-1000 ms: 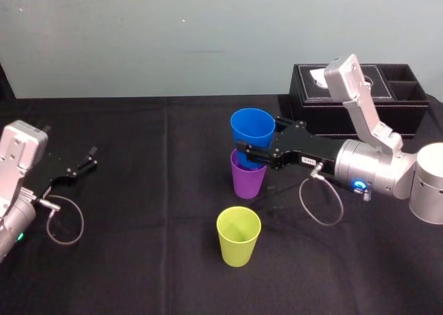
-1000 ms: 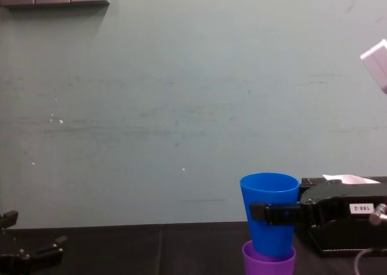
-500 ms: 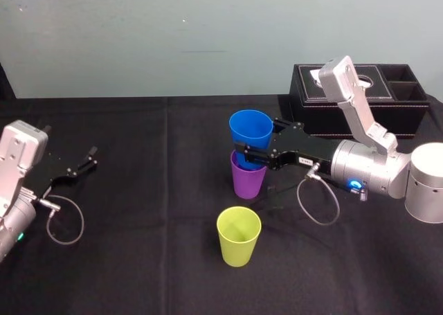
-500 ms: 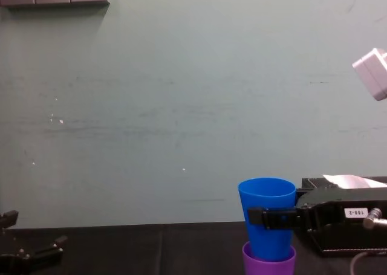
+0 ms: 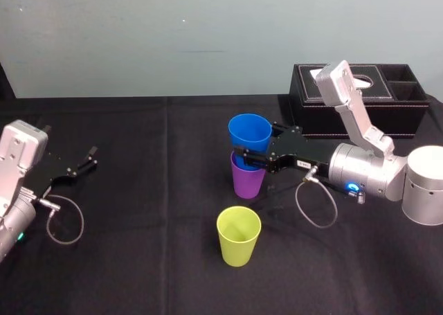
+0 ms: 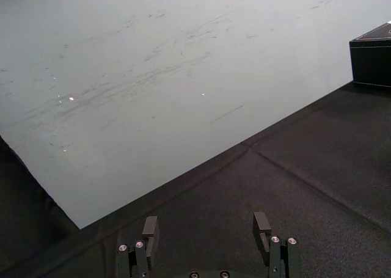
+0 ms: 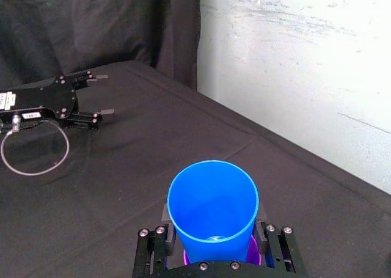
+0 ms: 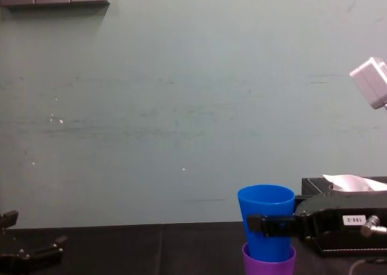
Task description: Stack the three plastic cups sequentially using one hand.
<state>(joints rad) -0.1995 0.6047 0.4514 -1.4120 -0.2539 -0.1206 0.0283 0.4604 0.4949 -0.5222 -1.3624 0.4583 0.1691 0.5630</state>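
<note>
The blue cup (image 5: 249,131) sits partway inside the purple cup (image 5: 248,181), which stands mid-table. My right gripper (image 5: 246,154) reaches in from the right and is shut on the blue cup's lower wall, one finger on each side. In the right wrist view the blue cup (image 7: 212,208) fills the space between the fingers, with a sliver of purple cup (image 7: 251,249) below. The chest view shows the blue cup (image 8: 266,211) nested above the purple cup (image 8: 269,265). The yellow-green cup (image 5: 239,235) stands alone, nearer me. My left gripper (image 5: 88,159) rests open at the far left.
A black tissue box (image 5: 408,118) stands at the back right, behind the right arm. A loose cable loop (image 5: 315,204) hangs under the right wrist. The table is covered with black cloth (image 5: 152,211), and a pale wall rises behind it.
My right gripper has come down and slightly toward me with the blue cup, sinking it deeper into the purple cup. The left arm and the yellow-green cup have not moved.
</note>
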